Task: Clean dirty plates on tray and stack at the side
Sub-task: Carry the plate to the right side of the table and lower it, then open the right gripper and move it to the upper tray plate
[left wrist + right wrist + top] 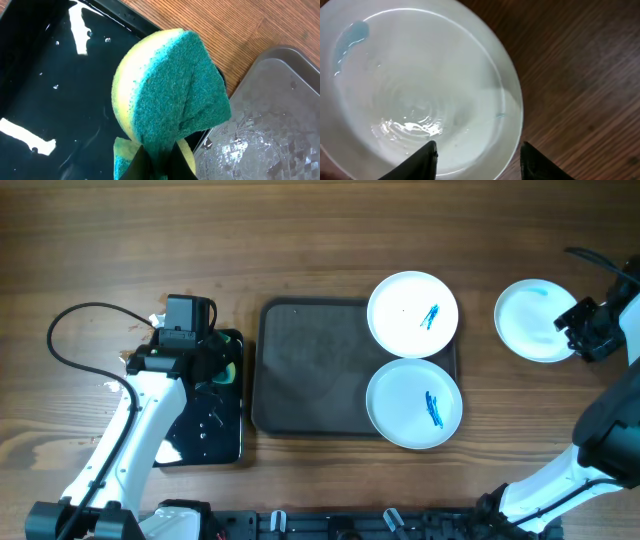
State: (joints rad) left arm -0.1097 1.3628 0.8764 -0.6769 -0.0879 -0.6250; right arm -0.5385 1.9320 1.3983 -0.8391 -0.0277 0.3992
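- On the tray (305,370), right side, the far plate (412,315) and near plate (414,404) carry blue scribbles, likely uncleaned
- The third plate (535,320) lies off the tray to its right, faintly smeared; the right gripper (580,330) hovers at its edge, fingers apart
- At left, the left gripper (157,167) clamps a sponge (170,90) over the black tray (40,75); nothing stacked yet

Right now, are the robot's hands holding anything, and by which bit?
The left gripper pinches the green-and-yellow sponge by one end, folded over. The right gripper is open over a plate, holding nothing.

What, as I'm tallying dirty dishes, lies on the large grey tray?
The upper plate and lower plate, both blue-smeared, at the tray's right end. Anything beneath them is covered.
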